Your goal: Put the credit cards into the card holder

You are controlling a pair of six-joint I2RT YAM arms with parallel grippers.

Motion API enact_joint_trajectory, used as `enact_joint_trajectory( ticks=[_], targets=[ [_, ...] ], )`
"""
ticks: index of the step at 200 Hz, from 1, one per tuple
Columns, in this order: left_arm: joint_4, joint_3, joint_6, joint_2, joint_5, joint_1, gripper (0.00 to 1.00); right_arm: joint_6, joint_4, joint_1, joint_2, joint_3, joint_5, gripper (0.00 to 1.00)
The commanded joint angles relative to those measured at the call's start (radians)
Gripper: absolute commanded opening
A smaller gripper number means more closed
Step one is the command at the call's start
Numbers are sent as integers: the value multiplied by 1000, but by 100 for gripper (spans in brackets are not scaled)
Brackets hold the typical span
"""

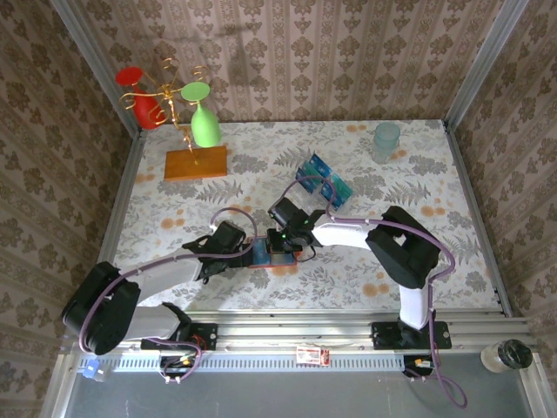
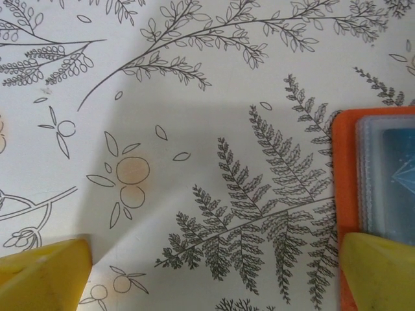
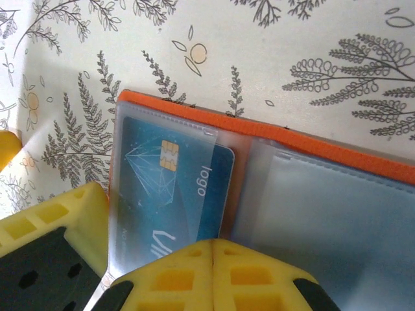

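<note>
The card holder (image 3: 194, 107) lies open and flat on the patterned cloth, orange-red outside with clear sleeves inside. A blue credit card (image 3: 159, 188) sits mostly inside its left sleeve, with the right edge still poking out. My right gripper (image 3: 213, 243) is shut, fingertips together over the card's near end. My left gripper (image 2: 214, 278) is open just left of the holder (image 2: 343, 181), and its right finger (image 2: 379, 269) overlaps the holder's corner. From above, the holder (image 1: 264, 256) lies right of the left gripper (image 1: 246, 252) and partly under the right gripper (image 1: 280, 244). More credit cards stand in a clear tray (image 1: 324, 181) behind.
A wooden slab (image 1: 196, 163) with a gold stand holding a green glass (image 1: 204, 122) and a red glass (image 1: 144, 100) stands at the back left. A clear cup (image 1: 385, 139) is at the back right. A jar (image 1: 506, 355) sits off the table at the near right.
</note>
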Motion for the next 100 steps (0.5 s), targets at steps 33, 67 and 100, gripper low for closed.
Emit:
enact_joint_trajectory(
  ticks=[33, 67, 100],
  targets=[
    [-65, -20, 21, -72, 26, 48, 100, -17, -32, 0, -61, -11, 32, 6],
    [-65, -20, 17, -49, 28, 54, 100, -21, -29, 3, -75, -32, 26, 6],
    [-53, -14, 7, -15, 34, 54, 100, -11, -7, 9, -61, -45, 13, 6]
  ],
)
